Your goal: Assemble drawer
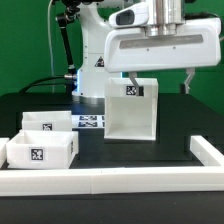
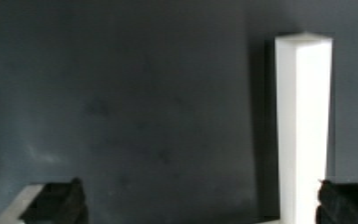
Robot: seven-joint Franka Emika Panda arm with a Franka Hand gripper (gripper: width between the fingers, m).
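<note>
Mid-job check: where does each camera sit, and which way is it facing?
Exterior view: off the arm, looking across the border rail at the box shell, facing the robot; arm and open gripper show.
Wrist view: on the wrist, looking down at the table and a white edge; only both fingertips show.
Shared: the gripper, and probably that edge, a piece of the border rail.

The black bench (image 1: 176,128) bears a box (image 1: 130,112) near its middle, a tray (image 1: 52,122) and a nearer tray (image 1: 40,152) toward the near corner at the exterior view's left, the marker board (image 1: 90,122) between tray and box, and a rail (image 1: 110,182) along the near edge.
</note>
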